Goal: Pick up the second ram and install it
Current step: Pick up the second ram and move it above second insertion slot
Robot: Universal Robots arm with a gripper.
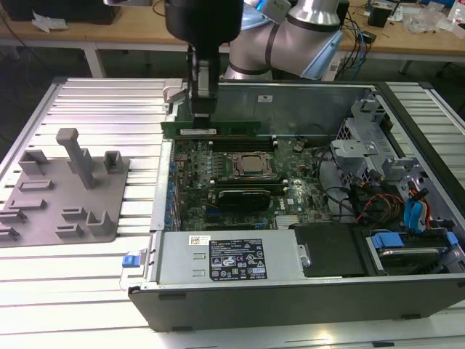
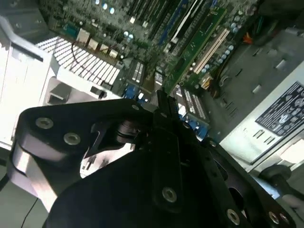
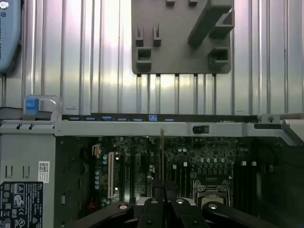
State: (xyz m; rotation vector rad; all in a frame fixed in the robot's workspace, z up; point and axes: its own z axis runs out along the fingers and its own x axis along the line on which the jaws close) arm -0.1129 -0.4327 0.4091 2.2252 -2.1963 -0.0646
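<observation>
The open computer case (image 1: 290, 305) lies on the slatted table (image 1: 102, 109), its motherboard (image 1: 301, 171) exposed. Above the board, the gripper (image 1: 202, 115) pinches the second ram (image 1: 232, 129) by its top edge. The green stick hangs level directly beneath the claw.

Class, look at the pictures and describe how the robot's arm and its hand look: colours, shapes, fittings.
The arm has rounded silver-grey segments with a black ring at a joint and a pale blue cap. A bulky black housing sits at its wrist. The hand is narrow and black; in both wrist views its black linkage bars carry round silver screws.
</observation>
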